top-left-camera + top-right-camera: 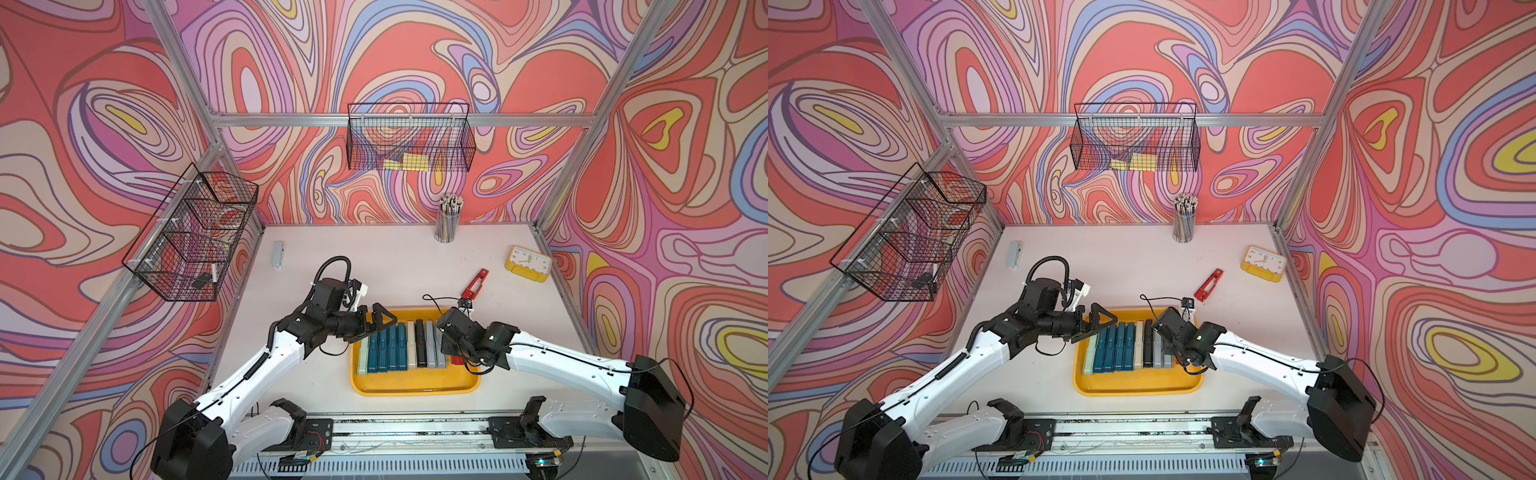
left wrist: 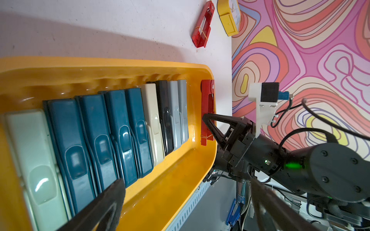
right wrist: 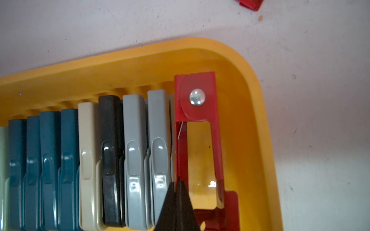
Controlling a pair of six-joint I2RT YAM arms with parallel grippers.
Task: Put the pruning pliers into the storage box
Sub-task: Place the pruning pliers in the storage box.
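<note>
**Right End of the Storage Box Largely Screened**

In both top views the right arm's wrist covered the right end effector (image 3: pixel 177 185) and most of the red pruning pliers (image 1: pixel 457 360) in the storage box (image 1: pixel 415 384). In the right wrist view its closed fingertips ran off the frame edge, and whether they pinched that tool's thin side wall could not be told. That view also cropped the pale green pruning pliers (image 3: pixel 2 170) and the second red pruning pliers (image 3: pixel 251 4) on the counter (image 3: pixel 120 24). The left end effector (image 1: pixel 376 327) showed only blurred, cropped fingers (image 2: pixel 104 208) in the left wrist view. The yellow items (image 1: pixel 409 162) in the rear wire basket (image 1: pixel 415 133) were too small to identify.

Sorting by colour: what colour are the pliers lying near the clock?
Those pliers are red, clearest in the left wrist view.
</note>
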